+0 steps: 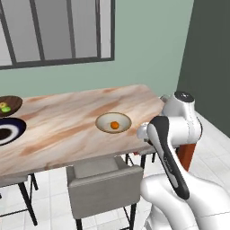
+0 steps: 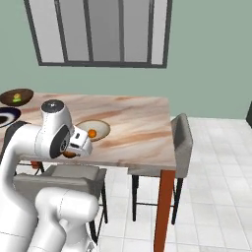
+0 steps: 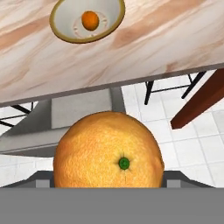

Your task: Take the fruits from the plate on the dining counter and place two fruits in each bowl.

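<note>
An orange fruit [image 3: 108, 148] fills the lower hand view, with my gripper [image 3: 109, 179] shut on it. The hand [image 2: 74, 147] hangs off the near edge of the dining counter [image 1: 67, 121] with the fruit [image 2: 69, 154] under it. Just ahead on the counter stands the cream bowl [image 1: 101, 121] [image 3: 65, 22], holding another orange fruit [image 1: 114, 125] [image 3: 90, 19]. Far left, the dark wooden bowl [image 1: 13, 102] [image 2: 24, 92] holds a green and a yellow fruit [image 1: 5, 108]. The navy-and-white plate [image 1: 15, 126] [image 2: 10, 115] lies in front of it.
A grey chair [image 1: 103, 179] is tucked under the counter's near side, right below the hand. Another grey chair [image 2: 182, 138] stands at the counter's right end beside a reddish-brown leg [image 2: 165, 206]. A window [image 2: 98, 29] lies in the green wall behind.
</note>
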Controlling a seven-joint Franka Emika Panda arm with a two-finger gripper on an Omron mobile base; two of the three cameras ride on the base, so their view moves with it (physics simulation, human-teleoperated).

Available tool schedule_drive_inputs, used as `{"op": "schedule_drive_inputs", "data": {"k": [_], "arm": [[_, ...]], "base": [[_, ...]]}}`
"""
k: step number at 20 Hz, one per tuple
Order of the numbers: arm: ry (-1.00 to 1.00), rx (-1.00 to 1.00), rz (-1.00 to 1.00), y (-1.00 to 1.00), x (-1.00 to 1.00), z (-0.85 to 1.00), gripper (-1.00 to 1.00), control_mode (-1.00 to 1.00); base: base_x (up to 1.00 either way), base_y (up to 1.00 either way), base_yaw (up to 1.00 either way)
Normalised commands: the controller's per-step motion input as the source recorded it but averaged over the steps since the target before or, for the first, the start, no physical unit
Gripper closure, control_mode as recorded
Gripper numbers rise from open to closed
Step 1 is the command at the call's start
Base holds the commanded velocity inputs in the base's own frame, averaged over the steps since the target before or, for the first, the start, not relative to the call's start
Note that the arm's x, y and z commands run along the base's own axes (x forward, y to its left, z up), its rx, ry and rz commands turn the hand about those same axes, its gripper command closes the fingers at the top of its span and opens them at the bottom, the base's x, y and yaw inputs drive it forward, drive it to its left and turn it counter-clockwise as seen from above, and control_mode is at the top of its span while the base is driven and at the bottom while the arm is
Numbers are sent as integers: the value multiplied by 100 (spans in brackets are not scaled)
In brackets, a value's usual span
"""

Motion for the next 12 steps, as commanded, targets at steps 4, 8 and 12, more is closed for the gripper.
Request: {"op": "schedule_drive_inputs", "data": {"k": [4, 8, 12], "arm": [[0, 0, 0, 0, 0, 0, 100, 100], [0, 0, 0, 0, 0, 0, 100, 100], [0, 0, 0, 0, 0, 0, 100, 100]], "base": [[11, -36, 10], [26, -1, 27], [57, 0, 38]]}}
